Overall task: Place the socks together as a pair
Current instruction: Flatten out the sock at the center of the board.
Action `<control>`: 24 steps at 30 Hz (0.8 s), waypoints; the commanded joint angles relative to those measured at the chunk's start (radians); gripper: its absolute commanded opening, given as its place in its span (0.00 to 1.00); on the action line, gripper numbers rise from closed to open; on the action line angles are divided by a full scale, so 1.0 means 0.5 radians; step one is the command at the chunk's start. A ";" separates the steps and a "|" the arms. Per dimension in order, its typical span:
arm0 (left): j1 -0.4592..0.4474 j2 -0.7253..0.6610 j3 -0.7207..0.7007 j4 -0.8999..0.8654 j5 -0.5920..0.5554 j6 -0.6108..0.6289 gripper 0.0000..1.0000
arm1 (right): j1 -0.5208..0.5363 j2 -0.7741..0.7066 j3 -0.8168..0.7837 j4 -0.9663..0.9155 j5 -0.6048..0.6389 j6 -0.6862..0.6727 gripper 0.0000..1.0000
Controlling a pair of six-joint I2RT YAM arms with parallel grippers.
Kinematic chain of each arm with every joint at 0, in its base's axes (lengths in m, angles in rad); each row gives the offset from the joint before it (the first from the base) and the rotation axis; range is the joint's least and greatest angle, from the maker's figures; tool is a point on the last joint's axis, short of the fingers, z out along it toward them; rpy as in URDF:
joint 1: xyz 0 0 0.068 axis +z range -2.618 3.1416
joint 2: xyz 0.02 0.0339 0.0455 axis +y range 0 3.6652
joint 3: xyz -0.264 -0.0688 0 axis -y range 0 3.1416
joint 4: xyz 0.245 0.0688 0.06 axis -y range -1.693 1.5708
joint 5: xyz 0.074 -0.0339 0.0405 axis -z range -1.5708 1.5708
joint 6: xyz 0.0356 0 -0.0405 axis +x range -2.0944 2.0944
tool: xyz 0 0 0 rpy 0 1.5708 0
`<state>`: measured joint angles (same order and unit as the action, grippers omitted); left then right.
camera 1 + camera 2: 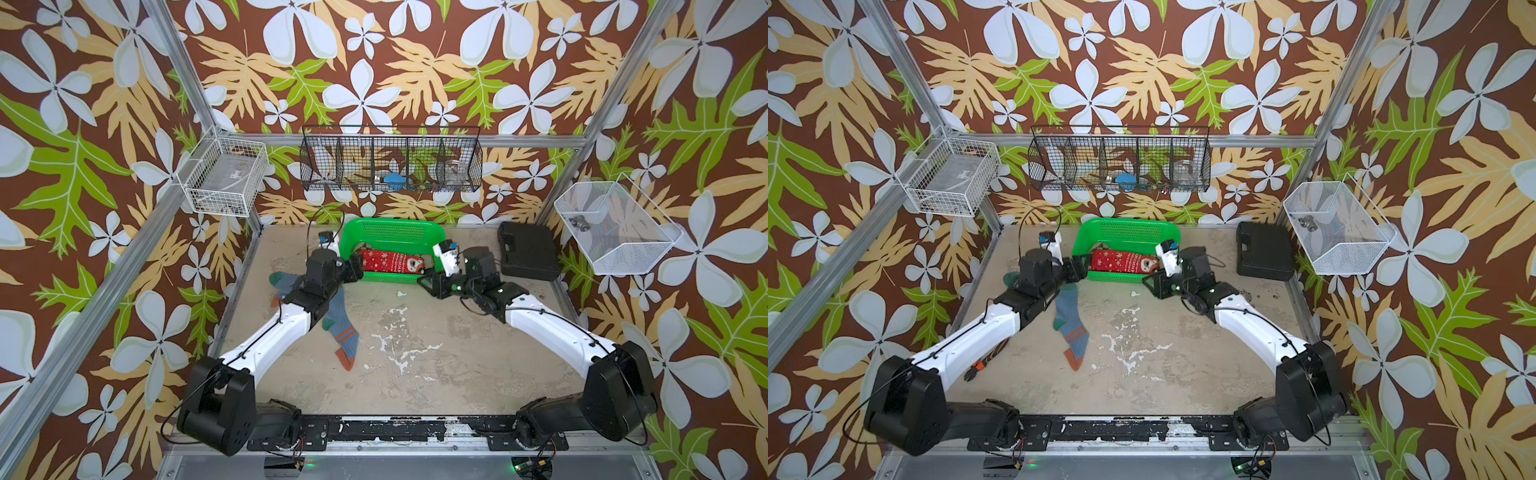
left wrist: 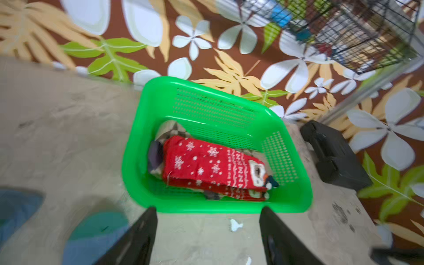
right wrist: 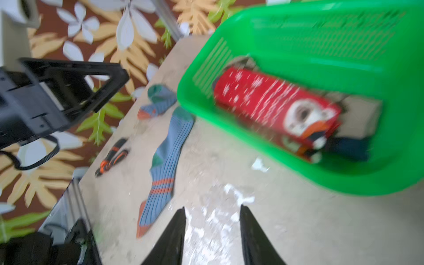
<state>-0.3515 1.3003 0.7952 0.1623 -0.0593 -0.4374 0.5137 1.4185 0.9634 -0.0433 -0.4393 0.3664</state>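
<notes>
**Sock pairing, part done.** We see the red socks [image 2: 206, 165], two layers stacked as a pair, lying in the green basket [image 1: 386, 226] at the far side of the desk [image 1: 436, 353]. Beige and navy fabric shows beneath them. Their long axis runs along the basket's length, across the desk, with the face motif at the end nearer the right arm.

One blue-grey sock [image 3: 167, 158] lies flat on the desk, near the basket's left front corner. Its long axis runs from the basket toward the robot's base. The green toe is at the basket end and the orange cuff is nearest the base, with a slight bend at the green heel. The second blue-grey sock [image 3: 158, 101] lies bent near the desk's left edge, apart from the first. In both top views it is partly hidden under the left arm.

The left end effector [image 2: 207, 214] hovers beside the basket's rim, fingers apart and empty. The right end effector [image 3: 212, 208] hovers over bare desk by the basket's right front corner, also apart and empty.

We judge the socks light, limp and not slippery, so they will drape and fold when lifted. A pinch at the cuff or mid-leg should lift each one, which can then be laid along its partner, toe to toe.
</notes>
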 commanded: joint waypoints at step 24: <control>0.097 -0.740 -0.754 0.224 -0.372 -0.325 0.64 | 1.203 1.012 0.177 0.366 0.647 0.306 0.55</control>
<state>-0.3096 0.9371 0.4232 0.2714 -0.2493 -0.5999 1.1152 1.9072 1.0378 0.1440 -0.1616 0.5152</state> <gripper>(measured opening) 0.647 0.546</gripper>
